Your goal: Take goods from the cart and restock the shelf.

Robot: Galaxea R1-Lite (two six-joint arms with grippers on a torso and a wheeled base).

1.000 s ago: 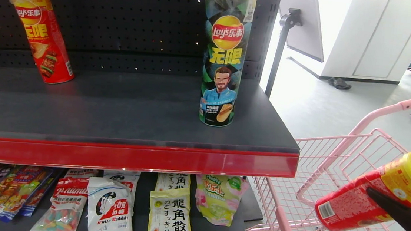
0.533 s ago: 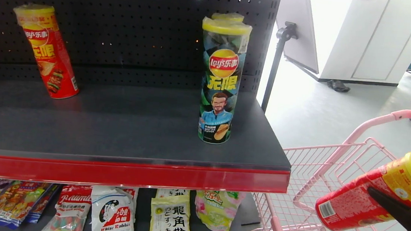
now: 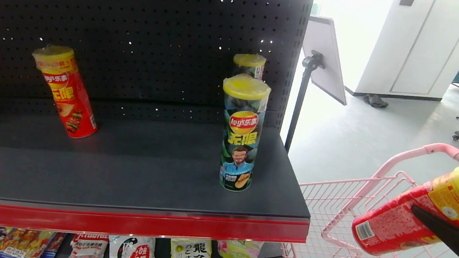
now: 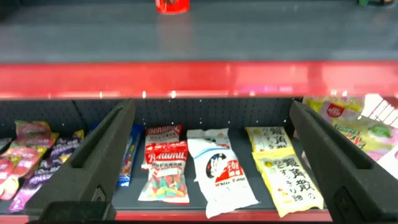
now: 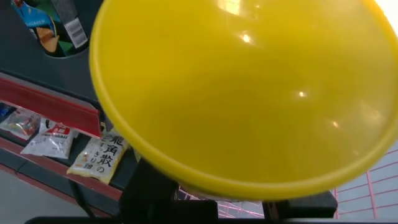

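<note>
R gripper (image 3: 421,218) is pinched on the red chip can (image 3: 391,228), one black finger across its side nearer the lid end. The can hangs tilted over the pink cart (image 3: 374,187), base pointing down toward the shelf (image 3: 125,178), yellow lid (image 5: 249,87) up and away. L gripper (image 4: 208,162) is spread wide w/ nothing between its fingers, facing the snack bags (image 4: 217,174) on the lower level. My read on handling: a card tube, light and stiff, but it'll dent if squeezed hard, the glossy wrap is prob slippery, and the chips inside break easily, so firm-not-crushing. Best hold is mid-body; I can't tell how deep the hidden finger sits behind the can. The lid is thin plastic, no place to grip. It needs turning upright before it goes down. Room: a broad bare stretch lies between the red can on the shelf (image 3: 66,92), which stands leaning near the pegboard back (image 3: 138,33), and the green can (image 3: 242,138), which has another can (image 3: 250,64) just behind it. Edges to mind: the red front lip (image 3: 130,222), the shelf's right end near the green can, the cart rim under my load, and the sign pole (image 3: 298,106) beside the shelf end.
</note>
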